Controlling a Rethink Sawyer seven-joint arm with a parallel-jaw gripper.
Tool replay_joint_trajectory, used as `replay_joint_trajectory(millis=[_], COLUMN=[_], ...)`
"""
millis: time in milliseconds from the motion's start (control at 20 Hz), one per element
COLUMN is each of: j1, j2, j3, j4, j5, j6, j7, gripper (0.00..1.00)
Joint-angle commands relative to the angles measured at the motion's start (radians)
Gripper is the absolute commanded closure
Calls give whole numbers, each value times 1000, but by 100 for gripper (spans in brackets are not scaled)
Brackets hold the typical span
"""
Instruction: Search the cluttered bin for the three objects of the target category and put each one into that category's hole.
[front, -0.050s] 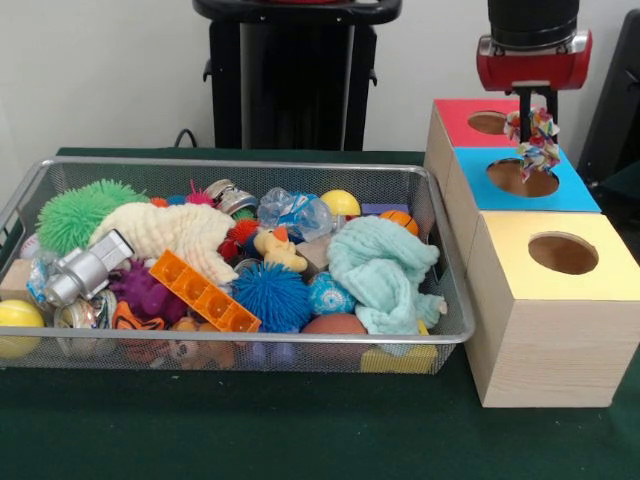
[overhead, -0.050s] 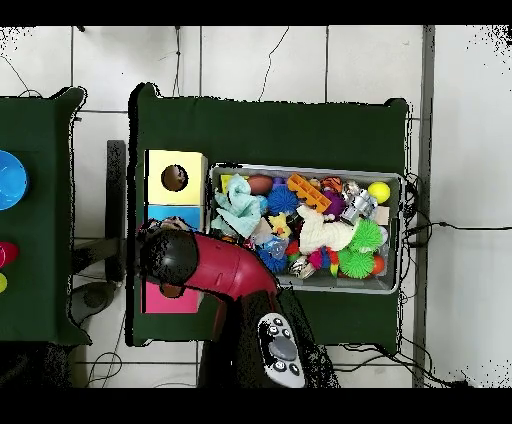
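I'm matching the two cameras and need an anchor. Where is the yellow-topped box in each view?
Front view: the yellow-topped box is at lower right, nearest the camera, right of the wire bin.
Overhead view: yellow-topped box at upper left, left of the bin.
Shared landmark: the light blue cloth lies at the bin's box end.

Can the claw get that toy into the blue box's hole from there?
Probably yes. The claw holds the multicolored toy right above the blue box's hole, and nothing shows between them. The overhead view hides this behind the arm.
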Motion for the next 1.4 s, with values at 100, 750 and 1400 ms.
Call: replay_joint_trajectory(millis=[100, 750, 1400], j1=[-47, 14, -77], j2=[87, 70, 198], j3=[22, -44, 84], j4=[-168, -297, -231], j5=[-8, -43, -71], j6=[39, 144, -134], j7=[110, 148, 48], gripper=[100, 100, 100])
